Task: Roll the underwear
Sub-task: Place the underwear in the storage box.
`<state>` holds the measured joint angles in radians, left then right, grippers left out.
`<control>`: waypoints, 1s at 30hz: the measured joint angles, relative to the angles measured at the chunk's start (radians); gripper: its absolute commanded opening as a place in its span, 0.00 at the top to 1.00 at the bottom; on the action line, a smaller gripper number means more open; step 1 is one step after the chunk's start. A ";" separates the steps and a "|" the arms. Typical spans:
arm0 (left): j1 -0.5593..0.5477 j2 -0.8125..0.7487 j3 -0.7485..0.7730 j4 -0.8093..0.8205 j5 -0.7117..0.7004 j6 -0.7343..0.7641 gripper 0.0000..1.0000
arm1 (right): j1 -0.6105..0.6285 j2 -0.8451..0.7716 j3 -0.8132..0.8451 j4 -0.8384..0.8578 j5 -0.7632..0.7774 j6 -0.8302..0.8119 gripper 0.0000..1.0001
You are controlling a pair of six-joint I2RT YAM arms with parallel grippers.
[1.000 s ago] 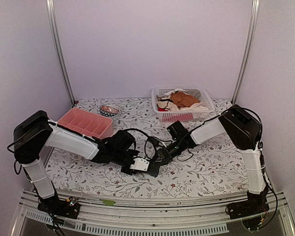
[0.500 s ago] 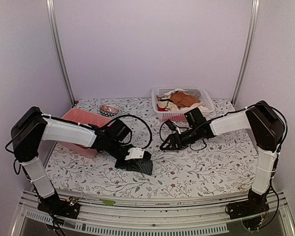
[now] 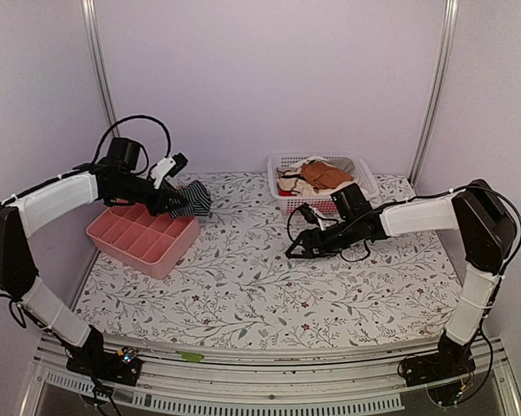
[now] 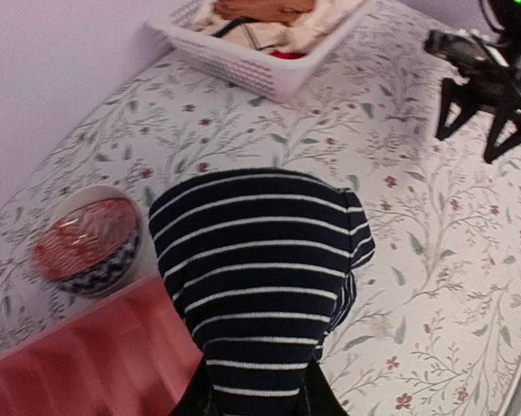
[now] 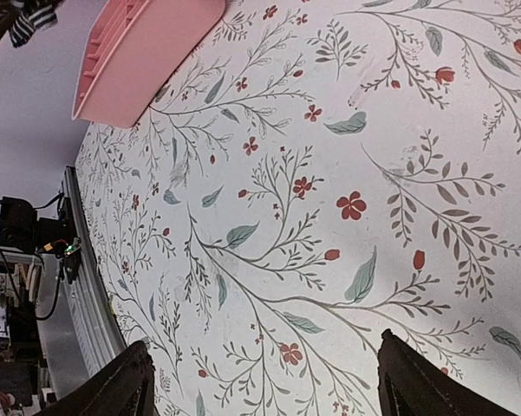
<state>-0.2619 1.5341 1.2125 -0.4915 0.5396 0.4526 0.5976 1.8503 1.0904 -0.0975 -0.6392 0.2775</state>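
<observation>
- White floral-print cloth counter [image 3: 243,286], bare under the right tool [image 3: 296,251].
- Pink plastic divided tray [image 3: 143,238], just below the left tool [image 3: 184,198].
- White plastic lattice basket [image 3: 316,206], just behind the right tool.
- Small round zigzag-patterned bowl [image 4: 87,247], near the left tool, beside the tray.

The left gripper [image 3: 178,199] is raised above the far right corner of the pink divided tray [image 3: 143,241], clamped on the underwear [image 3: 195,202], a dark bundle with thin white stripes that sticks out rightward past that corner. Well to the right of the tray, the right gripper [image 3: 293,251] hangs low over the floral tablecloth [image 3: 243,295]; its jaws look parted. Farther right of the tray and nearer the back wall stands a white basket [image 3: 282,201] heaped with orange-brown and cream garments [image 3: 322,177].
</observation>
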 measured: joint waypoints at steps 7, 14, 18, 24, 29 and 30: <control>0.151 -0.147 -0.119 0.095 -0.316 -0.048 1.00 | 0.000 -0.030 0.000 -0.011 0.063 0.000 0.08; 0.215 -0.073 -0.149 0.138 -0.459 -0.084 1.00 | 0.000 -0.030 0.000 -0.015 0.108 0.001 0.08; 0.256 -0.014 -0.148 0.174 -0.478 -0.070 1.00 | 0.000 -0.030 0.000 -0.015 0.116 0.003 0.08; 0.302 0.077 -0.117 0.245 -0.536 -0.040 1.00 | 0.000 -0.030 0.000 -0.015 0.129 0.011 0.07; 0.363 0.179 -0.015 0.320 -0.570 0.005 1.00 | 0.000 -0.030 0.000 -0.016 0.130 0.015 0.07; 0.372 0.190 -0.007 0.334 -0.575 0.016 1.00 | 0.000 -0.030 0.000 -0.017 0.130 0.015 0.07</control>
<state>0.1097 1.7241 1.2057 -0.1577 -0.0353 0.4690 0.5976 1.8206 1.0904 -0.1143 -0.5095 0.2924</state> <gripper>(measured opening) 0.160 0.924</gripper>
